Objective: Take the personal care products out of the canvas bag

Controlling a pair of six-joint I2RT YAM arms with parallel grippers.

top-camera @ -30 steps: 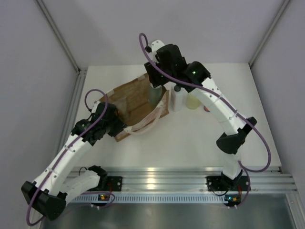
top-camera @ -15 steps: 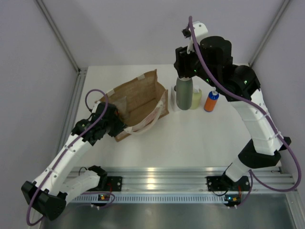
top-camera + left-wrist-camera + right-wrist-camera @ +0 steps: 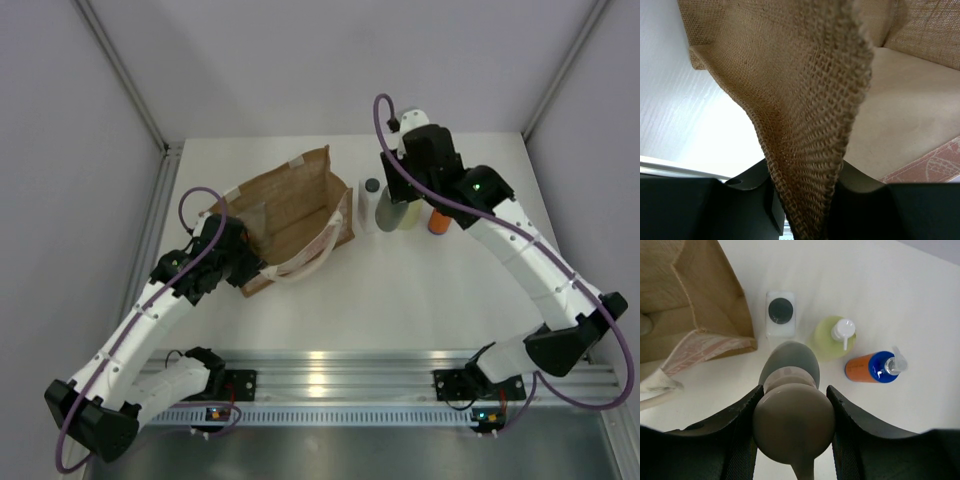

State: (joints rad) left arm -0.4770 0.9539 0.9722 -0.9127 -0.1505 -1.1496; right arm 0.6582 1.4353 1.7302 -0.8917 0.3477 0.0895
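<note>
right gripper [image 3: 794, 426] clamps the grey-green pump bottle [image 3: 791, 362] between its fingers, just short of the white bottle [image 3: 780, 315], probably to set it down there. left gripper [image 3: 804, 192] pinches the bag [image 3: 805, 100] rim between its fingers to steady it.

Overhead view, close wrist views (canvas bag [image 3: 290, 215] shared)

Top view: right arm [image 3: 520, 250] covers most of blue-orange bottle [image 3: 438, 222]. Cloth of canvas bag [image 3: 805, 125] hides left gripper [image 3: 807, 200] tips. Pump of grey-green bottle [image 3: 790, 365] blurred.
</note>
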